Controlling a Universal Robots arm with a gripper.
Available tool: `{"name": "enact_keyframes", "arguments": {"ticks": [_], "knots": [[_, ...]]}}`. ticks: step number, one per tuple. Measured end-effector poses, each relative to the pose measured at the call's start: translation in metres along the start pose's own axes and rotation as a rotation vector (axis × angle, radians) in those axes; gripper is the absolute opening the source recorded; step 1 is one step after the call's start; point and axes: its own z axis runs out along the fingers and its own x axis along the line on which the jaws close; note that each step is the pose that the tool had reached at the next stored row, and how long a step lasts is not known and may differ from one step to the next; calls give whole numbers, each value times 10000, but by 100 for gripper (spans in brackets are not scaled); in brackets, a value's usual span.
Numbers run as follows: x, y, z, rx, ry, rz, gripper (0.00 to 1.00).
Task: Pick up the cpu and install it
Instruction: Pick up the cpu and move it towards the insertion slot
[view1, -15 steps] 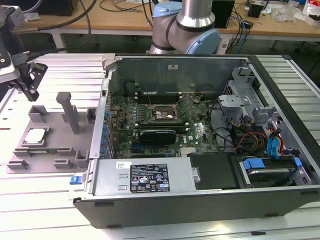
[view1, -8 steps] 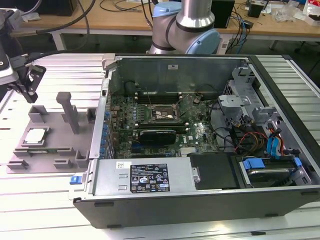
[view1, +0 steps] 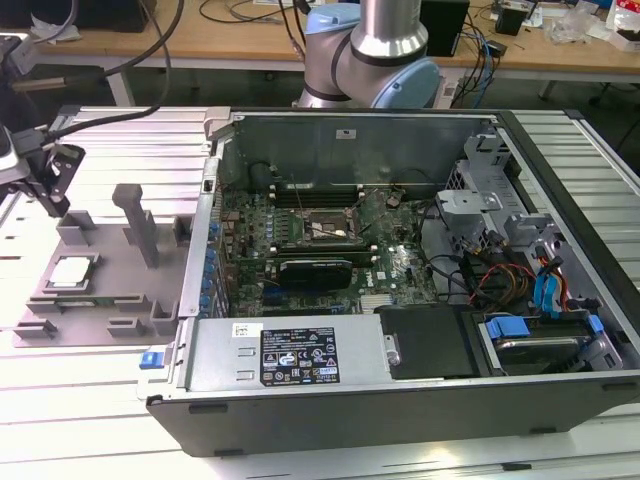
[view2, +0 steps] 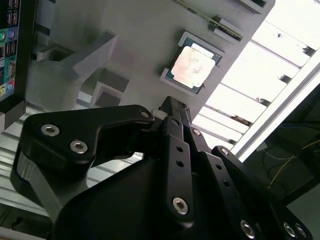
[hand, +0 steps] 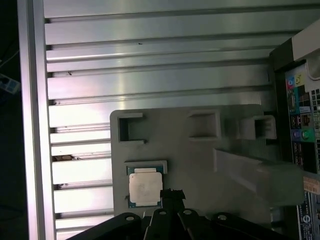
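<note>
First wrist view shows you one cpu, square, lying flat, metal top up, on one grey fixture; the gripper has its jaws closed, empty.

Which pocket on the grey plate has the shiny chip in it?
The pocket closest to the gripper: the chip lies flat in it, while other holders on the plate hold a thin green memory stick.

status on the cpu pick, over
Gripper shut, empty, above the fixture. Cpu flat in its fixture pocket, not picked. Nothing between them.
</note>
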Motion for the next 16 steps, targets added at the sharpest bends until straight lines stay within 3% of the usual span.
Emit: {"name": "enact_keyframes", "arguments": {"ticks": [16], "knots": [[106, -20, 140, -2, -40, -2, 11]]}}
